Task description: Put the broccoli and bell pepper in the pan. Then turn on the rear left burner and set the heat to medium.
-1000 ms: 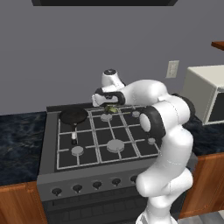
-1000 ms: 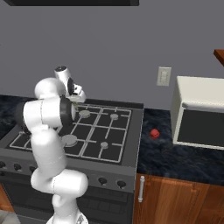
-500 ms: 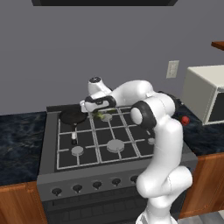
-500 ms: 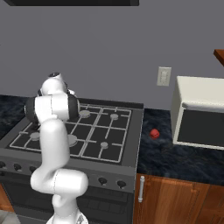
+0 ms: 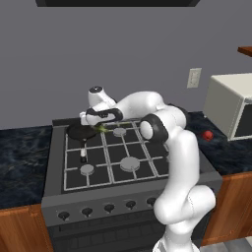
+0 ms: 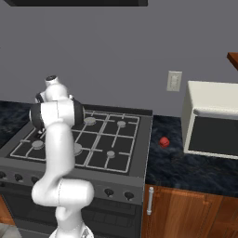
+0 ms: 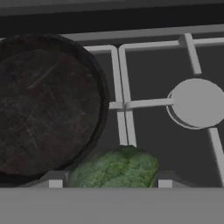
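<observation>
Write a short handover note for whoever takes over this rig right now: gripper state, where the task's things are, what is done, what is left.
Gripper: shut on the broccoli, held just beside the pan's rim, above the stove grate.
Pan: on the rear left burner, nothing in it.
Bell pepper: on the counter between the stove and the microwave.
Done: broccoli picked up.
Left: drop the broccoli in the pan, fetch the bell pepper, turn on the rear left burner, set medium heat.
</observation>
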Robot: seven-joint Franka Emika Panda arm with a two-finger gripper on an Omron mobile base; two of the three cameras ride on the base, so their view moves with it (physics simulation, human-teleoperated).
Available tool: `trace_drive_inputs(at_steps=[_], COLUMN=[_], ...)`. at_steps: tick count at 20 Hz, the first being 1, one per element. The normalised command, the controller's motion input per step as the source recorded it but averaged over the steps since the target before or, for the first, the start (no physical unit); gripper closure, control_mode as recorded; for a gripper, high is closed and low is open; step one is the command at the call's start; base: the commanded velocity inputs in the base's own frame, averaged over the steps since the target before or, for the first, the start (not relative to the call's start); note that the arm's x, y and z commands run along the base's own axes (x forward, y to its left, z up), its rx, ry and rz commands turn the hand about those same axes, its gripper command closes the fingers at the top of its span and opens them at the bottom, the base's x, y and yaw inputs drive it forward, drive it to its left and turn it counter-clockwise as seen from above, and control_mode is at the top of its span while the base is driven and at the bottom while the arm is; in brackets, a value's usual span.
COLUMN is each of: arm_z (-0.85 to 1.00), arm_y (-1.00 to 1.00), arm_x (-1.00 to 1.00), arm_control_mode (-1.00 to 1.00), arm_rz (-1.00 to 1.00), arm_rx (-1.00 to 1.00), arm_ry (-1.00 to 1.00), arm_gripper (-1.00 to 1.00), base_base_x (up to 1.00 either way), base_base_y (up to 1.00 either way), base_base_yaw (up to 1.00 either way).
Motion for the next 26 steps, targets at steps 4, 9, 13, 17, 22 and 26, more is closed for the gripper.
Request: trace_drive_inputs(at_steps=[4,9,13,17,22,26], arm_z=[0.00,0.00,-0.06,-0.27,-0.20,0.00], arm_y=[0.40,0.40,0.35,0.24,0.07,0.00], arm_x=[0.39,0.50,0.54,0.36,0.10,0.00], arm_control_mode=[-1.00,-1.00,-1.00,-1.00,-1.00,-1.00], arm_rz=[0.00,-0.01,-0.02,0.00,0.00,0.00], arm_rx=[0.00,0.01,0.00,0.00,0.00,0.00], arm_ry=[0.00,0.00,0.05,0.10,0.04,0.00], arm_gripper=[1.00,1.00,1.00,1.00,1.00,-1.00], base_base_x=[0.00,0.00,0.00,0.00,0.00,0.00], base_base_y=[0.00,0.00,0.00,0.00,0.00,0.00], base_base_yaw=[0.00,0.00,0.00,0.00,0.00,0.00])
